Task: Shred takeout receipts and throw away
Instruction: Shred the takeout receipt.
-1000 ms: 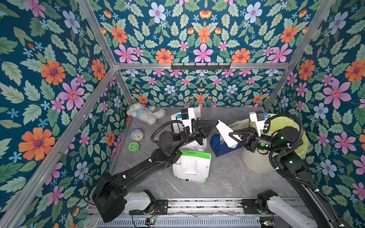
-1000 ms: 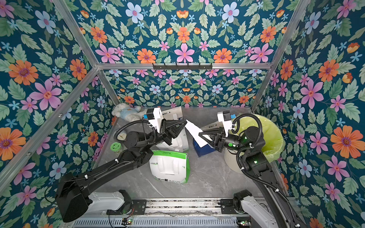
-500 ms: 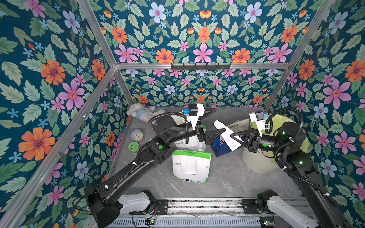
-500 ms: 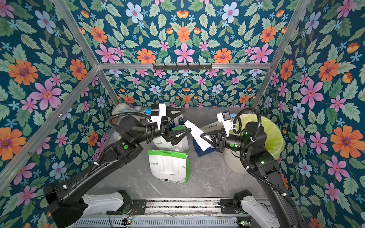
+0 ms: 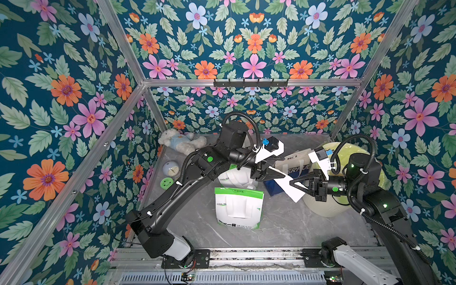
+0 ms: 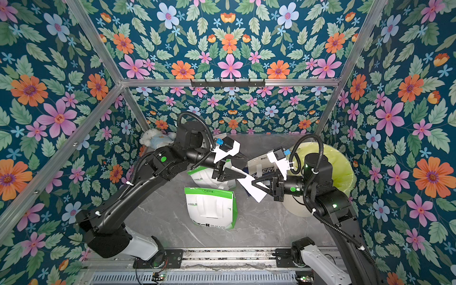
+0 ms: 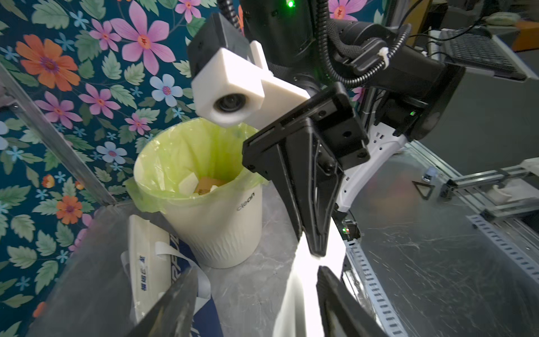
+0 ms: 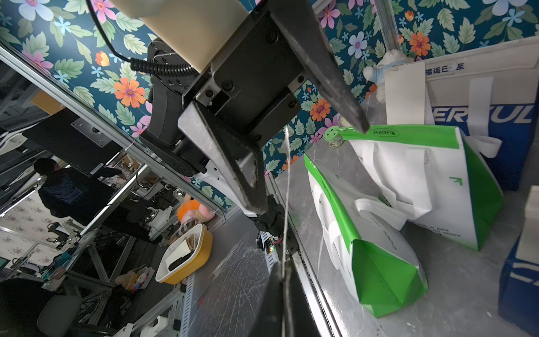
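One takeout receipt (image 5: 287, 190) (image 6: 251, 188), a plain white sheet, hangs in the air between my two grippers above the blue-and-white bag. My right gripper (image 5: 293, 183) (image 6: 254, 183) is shut on its middle; in the right wrist view the pads (image 8: 280, 280) pinch the sheet, seen edge-on as a thin line (image 8: 287, 163). My left gripper (image 5: 277, 170) (image 7: 255, 270) stands open around the sheet's upper end. The sheet (image 7: 303, 280) lies close to one left finger (image 7: 335, 297), with a wide gap to the other (image 7: 175, 303). The lined trash bin (image 5: 328, 204) (image 7: 204, 221) stands just behind my right gripper.
Two white-and-green bags (image 5: 238, 209) (image 5: 234, 177) lie mid-table, and a blue-and-white bag (image 5: 296, 167) stands by the bin. A plush toy (image 5: 181, 143), a small jar (image 5: 171, 169) and a green lid (image 5: 166, 183) sit at the back left. The bin holds some scraps (image 7: 204, 183).
My left gripper opened, then came down with its jaws apart around the upper end. The right gripper kept its hold and barely moved.
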Motion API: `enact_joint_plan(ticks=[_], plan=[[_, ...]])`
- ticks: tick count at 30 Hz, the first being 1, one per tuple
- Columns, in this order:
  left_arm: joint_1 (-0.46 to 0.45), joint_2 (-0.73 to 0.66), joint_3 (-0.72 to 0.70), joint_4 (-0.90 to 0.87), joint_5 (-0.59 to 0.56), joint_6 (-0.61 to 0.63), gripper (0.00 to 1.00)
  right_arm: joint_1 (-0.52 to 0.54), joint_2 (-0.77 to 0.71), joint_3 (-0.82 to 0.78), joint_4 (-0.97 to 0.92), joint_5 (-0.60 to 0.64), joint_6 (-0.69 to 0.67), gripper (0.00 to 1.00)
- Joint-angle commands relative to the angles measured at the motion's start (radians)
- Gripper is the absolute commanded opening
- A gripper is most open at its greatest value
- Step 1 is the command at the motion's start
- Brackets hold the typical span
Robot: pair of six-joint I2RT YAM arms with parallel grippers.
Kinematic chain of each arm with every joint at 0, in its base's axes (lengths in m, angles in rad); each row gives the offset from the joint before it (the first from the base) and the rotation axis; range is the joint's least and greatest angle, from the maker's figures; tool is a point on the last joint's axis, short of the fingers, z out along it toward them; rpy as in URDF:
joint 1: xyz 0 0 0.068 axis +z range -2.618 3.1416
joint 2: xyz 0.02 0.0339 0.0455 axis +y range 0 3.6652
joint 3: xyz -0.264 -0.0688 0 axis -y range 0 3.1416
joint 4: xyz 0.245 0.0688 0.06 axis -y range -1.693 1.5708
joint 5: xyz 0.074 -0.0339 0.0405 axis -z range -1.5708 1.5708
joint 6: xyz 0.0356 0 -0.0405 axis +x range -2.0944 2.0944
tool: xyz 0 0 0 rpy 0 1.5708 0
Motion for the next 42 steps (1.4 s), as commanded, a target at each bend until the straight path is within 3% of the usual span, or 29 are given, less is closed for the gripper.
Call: enact_joint_plan(ticks=[1, 7, 9, 15, 18, 21, 27, 30, 32, 36, 42], plan=[[-0.002, 0.000, 0.000, -0.038, 0.087, 0.025, 0.54, 0.001, -0.001, 0.006, -0.034, -0.012, -0.041, 0.00], [-0.009, -0.009, -0.020, -0.027, 0.088, 0.021, 0.46, 0.001, -0.001, 0.006, -0.023, -0.003, -0.039, 0.00], [-0.016, -0.010, -0.024, -0.021, 0.084, 0.021, 0.36, 0.002, 0.002, 0.007, -0.019, -0.003, -0.034, 0.00], [-0.039, -0.003, -0.034, -0.012, 0.055, 0.021, 0.27, 0.002, 0.005, 0.010, -0.012, 0.006, -0.026, 0.00], [-0.044, -0.003, -0.039, -0.006, 0.044, 0.019, 0.17, 0.001, 0.005, 0.013, -0.012, 0.013, -0.027, 0.00], [-0.047, -0.018, -0.066, 0.044, 0.027, -0.008, 0.00, 0.000, 0.002, 0.011, -0.013, 0.021, -0.029, 0.00], [-0.046, -0.072, -0.154, 0.167, 0.001, -0.062, 0.00, 0.001, -0.013, 0.002, 0.003, 0.077, -0.024, 0.00], [-0.046, -0.072, -0.162, 0.179, -0.002, -0.074, 0.00, 0.000, -0.035, -0.014, 0.040, 0.112, -0.017, 0.27], [-0.047, -0.074, -0.170, 0.196, -0.001, -0.087, 0.00, 0.001, -0.043, -0.025, 0.080, 0.111, 0.001, 0.36], [-0.048, -0.079, -0.192, 0.241, -0.001, -0.111, 0.00, 0.001, -0.042, -0.034, 0.144, 0.092, 0.035, 0.37], [-0.048, -0.089, -0.212, 0.287, 0.007, -0.135, 0.00, 0.003, -0.025, -0.043, 0.199, 0.081, 0.068, 0.30]])
